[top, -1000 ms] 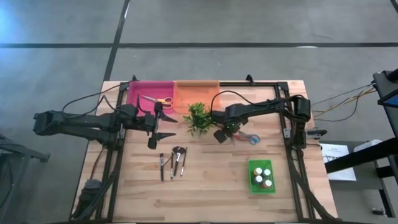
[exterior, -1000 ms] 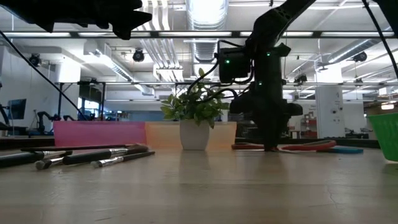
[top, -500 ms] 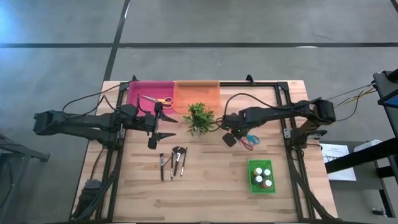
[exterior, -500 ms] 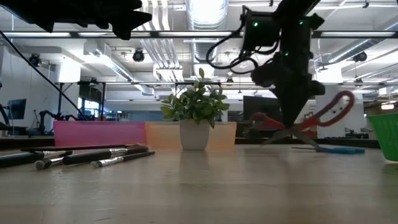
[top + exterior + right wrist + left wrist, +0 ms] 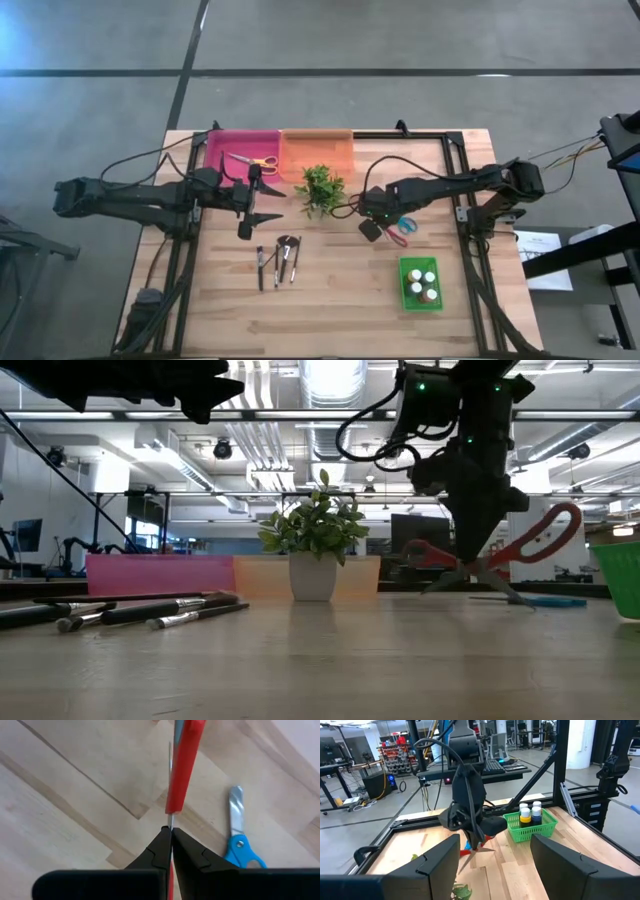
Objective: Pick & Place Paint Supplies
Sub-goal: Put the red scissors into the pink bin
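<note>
One pair of red scissors (image 5: 500, 555) lifted.
Your right gripper (image 5: 171, 845) fingers pinch its thin, slippery-looking blade; I'd judge it light, prone to pivot.

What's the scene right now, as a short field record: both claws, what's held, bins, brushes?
right claw: shut on red scissors, lifted off the table
left claw: open, empty, near pink bin
pink bin: holds yellow scissors
blue scissors: lying on table
brushes: on table, untouched
green basket: holds paint bottles
</note>
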`<act>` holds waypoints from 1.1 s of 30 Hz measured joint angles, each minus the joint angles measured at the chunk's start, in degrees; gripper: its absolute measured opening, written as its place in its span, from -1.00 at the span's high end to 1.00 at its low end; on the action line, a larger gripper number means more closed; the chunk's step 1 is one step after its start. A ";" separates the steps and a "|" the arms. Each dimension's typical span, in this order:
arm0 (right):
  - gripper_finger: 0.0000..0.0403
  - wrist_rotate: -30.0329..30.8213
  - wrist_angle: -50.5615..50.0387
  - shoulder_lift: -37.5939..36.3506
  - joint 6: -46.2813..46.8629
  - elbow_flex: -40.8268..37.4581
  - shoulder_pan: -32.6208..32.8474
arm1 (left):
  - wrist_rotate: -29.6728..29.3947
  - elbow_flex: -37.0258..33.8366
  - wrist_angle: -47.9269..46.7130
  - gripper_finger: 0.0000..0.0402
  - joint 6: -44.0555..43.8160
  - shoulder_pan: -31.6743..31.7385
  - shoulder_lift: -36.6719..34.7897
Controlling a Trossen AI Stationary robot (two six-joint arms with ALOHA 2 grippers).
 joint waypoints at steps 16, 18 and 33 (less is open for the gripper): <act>0.96 -0.08 -0.13 0.76 -1.40 4.83 3.39 | 0.05 -0.02 -0.08 -0.25 0.18 0.00 0.01; 0.96 0.92 -0.98 0.33 -1.04 5.88 4.42 | 0.35 -0.02 -0.18 -0.25 0.18 0.00 0.01; 0.96 10.94 -2.40 0.03 -1.55 19.53 16.73 | 3.39 -0.02 -0.81 -0.25 7.65 -4.22 1.76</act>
